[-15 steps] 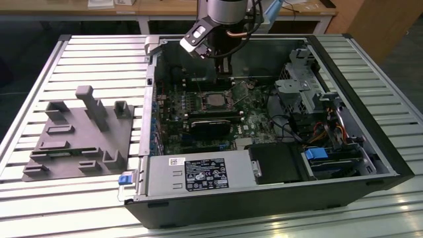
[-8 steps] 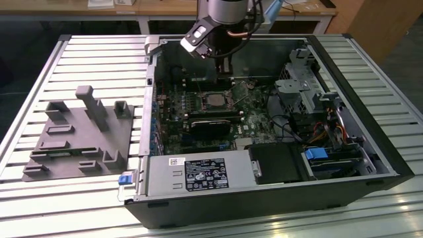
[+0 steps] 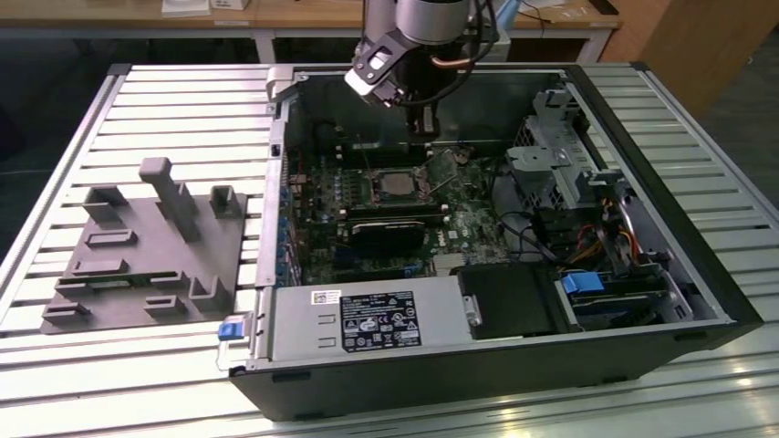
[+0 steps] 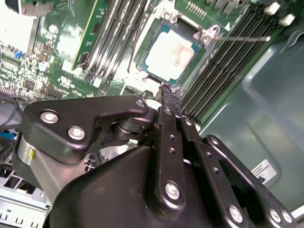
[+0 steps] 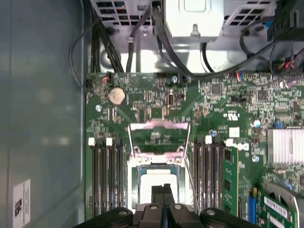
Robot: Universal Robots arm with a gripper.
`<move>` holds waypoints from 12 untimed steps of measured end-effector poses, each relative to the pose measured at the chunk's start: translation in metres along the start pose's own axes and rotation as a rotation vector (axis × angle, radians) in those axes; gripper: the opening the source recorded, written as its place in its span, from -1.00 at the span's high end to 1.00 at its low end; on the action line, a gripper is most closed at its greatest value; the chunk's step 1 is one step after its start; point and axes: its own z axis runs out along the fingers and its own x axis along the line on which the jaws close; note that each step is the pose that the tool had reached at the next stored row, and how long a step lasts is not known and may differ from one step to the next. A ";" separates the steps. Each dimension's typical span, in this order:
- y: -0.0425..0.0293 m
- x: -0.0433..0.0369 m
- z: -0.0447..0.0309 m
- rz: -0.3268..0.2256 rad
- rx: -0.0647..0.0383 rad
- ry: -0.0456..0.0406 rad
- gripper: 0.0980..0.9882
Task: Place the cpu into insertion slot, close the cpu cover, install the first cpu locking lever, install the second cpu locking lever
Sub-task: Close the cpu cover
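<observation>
- Two black fingers (image 5: 157, 197) of the gripper (image 5: 164, 189) are pressed together, and you see nothing between them; the gripper is clenched on itself and holds no part.
- You find its tip (image 4: 166, 90) at one edge of the insertion slot (image 5: 133, 180), a small square socket with a silvery rim in the green board. I cannot tell if it touches the rim.
- You see the cpu (image 5: 146, 183), a flat square chip with a dull silver-grey top, lying inside this slot in both wrist views (image 4: 172, 51) and also in the exterior view (image 3: 397, 182).
- You see the cpu cover (image 5: 159, 135), a thin silvery frame with a square window, swung open on the side of the slot away from the fingers; green board shows through its window.
- One thin silvery wire lever (image 5: 190, 183) runs beside the slot, between it and the long black memory slots (image 5: 211, 175).
- Around all this stands the open black computer case (image 3: 487, 383), with the gripper (image 3: 420, 137) reaching into it from above.
- On the exterior view's left, a grey moulded fixture tray (image 3: 134, 246) lies on the slatted metal table (image 3: 159, 100), just beside the case.
</observation>
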 end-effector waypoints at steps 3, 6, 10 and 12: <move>0.0054 0.0002 0.0001 0.000 0.000 0.0000 0.99; 0.0108 0.0003 0.0002 0.000 0.001 0.0000 0.99; 0.0179 0.0005 0.0003 0.000 0.001 -0.0001 0.99; 0.0221 0.0006 0.0004 0.000 0.001 -0.0002 0.99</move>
